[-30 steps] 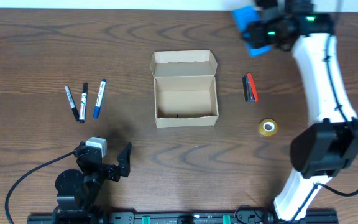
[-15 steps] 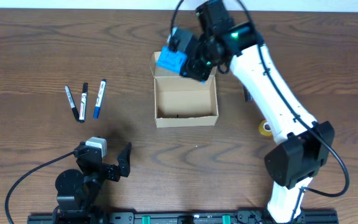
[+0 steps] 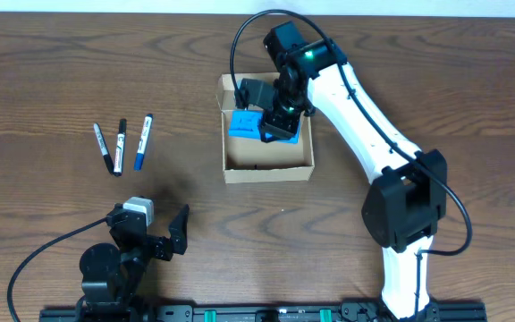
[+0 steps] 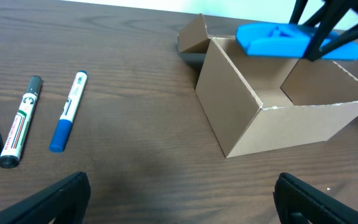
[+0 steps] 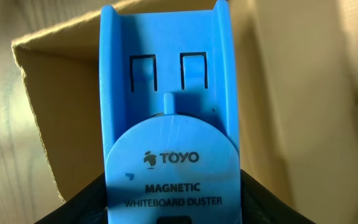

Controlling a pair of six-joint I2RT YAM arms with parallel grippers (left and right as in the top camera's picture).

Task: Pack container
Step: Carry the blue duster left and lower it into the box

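Overhead: right gripper [image 3: 269, 125] pinches blue duster [image 3: 243, 122] over open box [image 3: 266, 172]; left gripper [image 3: 150, 219] fingers spread, empty.

Your overhead camera looks straight down on the dark wooden table [image 3: 61, 54] from well above, arm bases at its lower edge. Your left wrist camera sits low by the tabletop, facing level across it; it shares the three markers [image 4: 23, 118] and the tan cardboard box [image 3: 266, 172] with the overhead. Your right wrist camera looks from very close along the blue plastic whiteboard duster [image 5: 166, 93] into that box, and both show in all three views.
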